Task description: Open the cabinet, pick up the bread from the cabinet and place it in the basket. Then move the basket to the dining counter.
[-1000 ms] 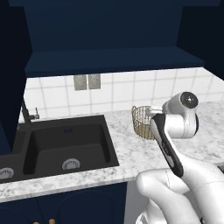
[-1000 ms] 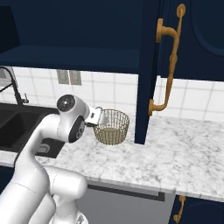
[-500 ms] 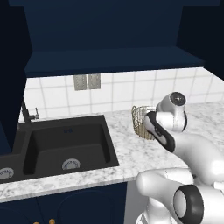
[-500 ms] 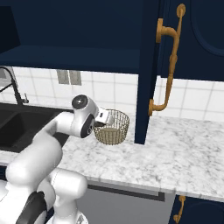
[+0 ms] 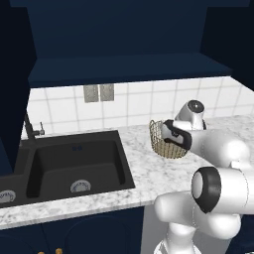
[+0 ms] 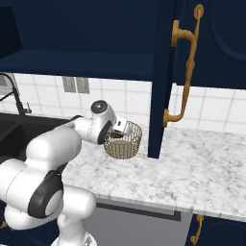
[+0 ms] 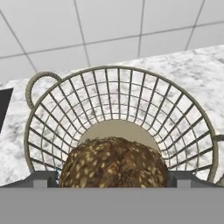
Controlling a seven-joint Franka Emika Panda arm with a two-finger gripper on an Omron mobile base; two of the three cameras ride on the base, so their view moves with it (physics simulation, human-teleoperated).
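Observation:
The tan wire basket (image 7: 118,100) stands on the marble counter by the tiled wall, also seen as basket (image 5: 166,141) and basket (image 6: 126,144). A brown speckled bread (image 7: 113,164) is held between my gripper's fingers, above the basket's inside. My gripper (image 7: 112,181) hovers at the basket's near rim with its jaws wide around the bread, one tip holding it on either side. The same gripper (image 5: 171,135) (image 6: 121,128) reaches over the rim. The navy cabinet (image 6: 161,72) above has a door swung open. The dining counter is out of view.
A black sink (image 5: 74,163) with a dark faucet (image 5: 30,129) lies left of the basket. The open door's edge (image 6: 157,120) hangs just right of the basket, brass handle (image 6: 185,72) on it. Bare marble counter (image 6: 192,163) stretches to the right.
The arm has swung forward and carried the hand from short of the basket up to its rim. The jaws have stayed wide. The basket has not moved.

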